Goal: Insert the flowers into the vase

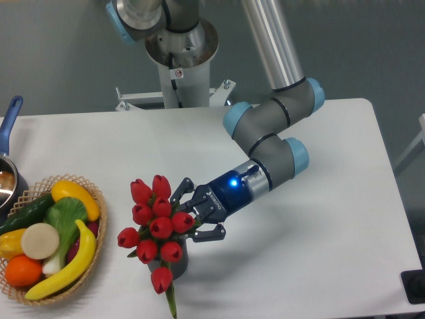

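The gripper (189, 214) is partly closed around the flowers (156, 226), which stand in the vase (174, 263).
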